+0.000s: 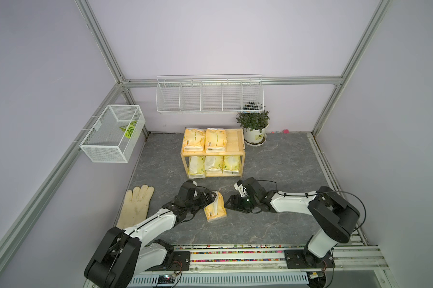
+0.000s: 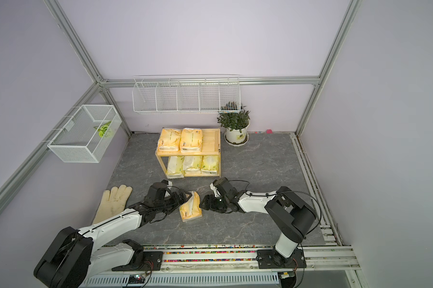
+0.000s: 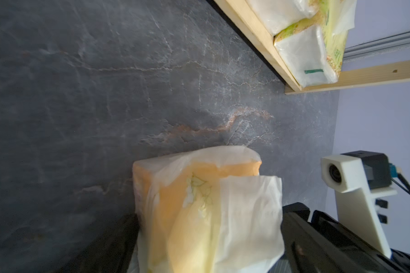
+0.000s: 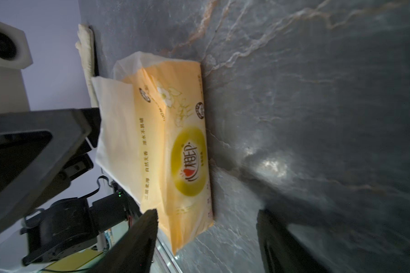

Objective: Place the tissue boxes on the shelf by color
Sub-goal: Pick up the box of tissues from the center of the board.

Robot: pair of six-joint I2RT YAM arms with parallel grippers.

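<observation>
Right wrist view: the pack (image 4: 182,153) lies flat on the table (image 4: 317,118), with loose pale wrap hanging off one face.
Pack location: on the table in front of the shelf (image 1: 234,141), between the two grippers and apart from the shelf.
Shelf: the top tier has two orange packs (image 1: 215,139) at left and middle, and its right slot is bare. The lower tier is full of yellow packs (image 1: 213,164).
Left gripper (image 1: 210,196): the fingers are open around the pack, at the end nearer the shelf. I read them as not clamped on it.
Right gripper (image 4: 206,214): the fingers are wide apart and hold nothing. One fingertip is just beside the pack's other end; I cannot tell if it touches.
Risk 1: if I close and lift with the left arm now, the pack may drag on that right fingertip and twist in the grip.
Risk 2: the grip would be near one end of a soft pack, so the free end may sag and catch the shelf's raised rim.
Risk 3: the loose wrap may slip between the fingers.
Risk 4: the slot is tight, and a skewed entry may shove the middle orange pack.
Left arm pose: stretched low over the table, with the wrist rolled sideways.
Right arm pose: elbow high, forearm low, gripper pointing across at the pack.
</observation>
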